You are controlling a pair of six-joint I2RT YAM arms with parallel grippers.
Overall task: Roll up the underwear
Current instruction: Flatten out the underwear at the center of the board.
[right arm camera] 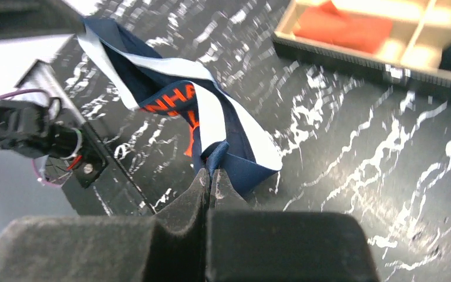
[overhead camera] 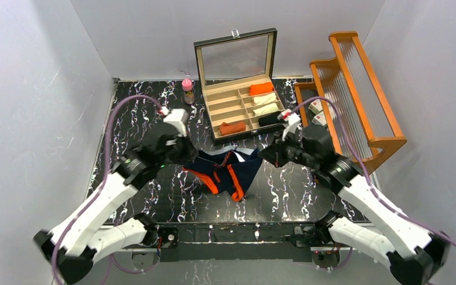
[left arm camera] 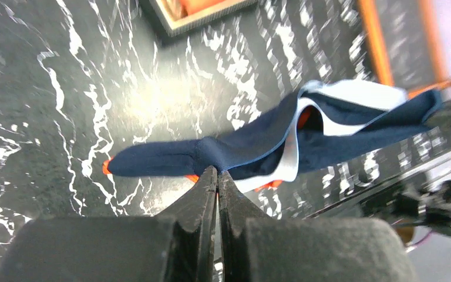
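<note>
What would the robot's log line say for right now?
left hand: shut on underwear | right hand: shut on underwear | underwear: stretched between both hands, unrolled

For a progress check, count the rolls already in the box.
5: in the box's right column, back to front, an orange roll, two cream rolls, a black roll; a rust-orange roll front left.

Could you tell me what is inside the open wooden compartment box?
The wooden box holds a bright orange cloth roll, two cream rolls, a black roll and a rust-orange roll. The right arm hides its near right corner.
</note>
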